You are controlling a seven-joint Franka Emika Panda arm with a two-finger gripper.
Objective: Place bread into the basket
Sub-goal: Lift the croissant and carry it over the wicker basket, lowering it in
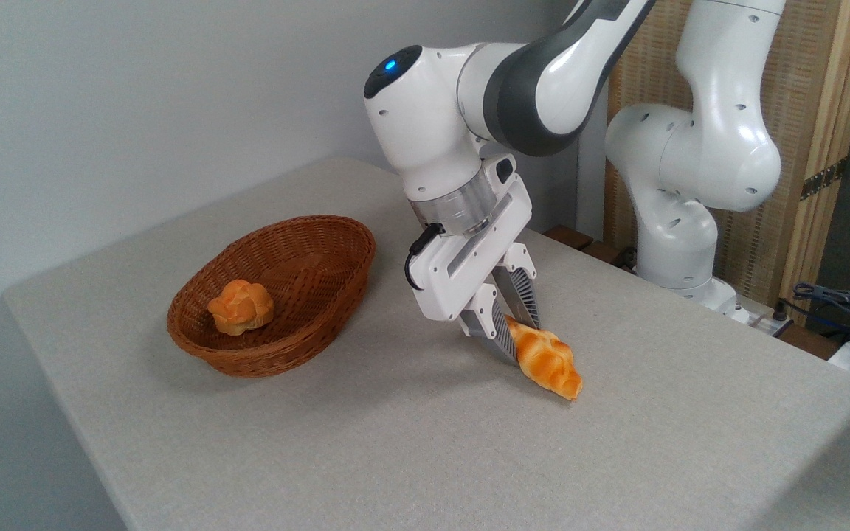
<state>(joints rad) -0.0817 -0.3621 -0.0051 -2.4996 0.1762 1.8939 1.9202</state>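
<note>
- Clearly the step in hand is the pick-up: the gripper (pixel 515 333) is down at the table (pixel 410 442), tilted, with its two ribbed fingers (pixel 495 332) set either side of the near end of the braided loaf (pixel 547 359).
- The fingers look pressed onto that end of the loaf, pinching it, though the contact itself is partly hidden behind the front finger.
- The braided loaf lies to the right of the wicker basket (pixel 207 346), well apart from it, its far pointed tip touching or just above the tabletop; I cannot tell which.
- So the loaf is gripped but, by my reading, not yet lifted clear, and nothing of the carry has begun.
- The basket stands empty of the loaf; a small knotted bun (pixel 241 306) sits inside it toward its left side.
- The next move calls for a straight lift until the trailing tip is free of the table, then a carry leftward over the basket's flared rim.
- Because the hold is at one end, the loaf may droop or swing; a slow lift would suit.
- The release should fall over the bare right part of the basket floor, beside the bun and not on it.
</note>
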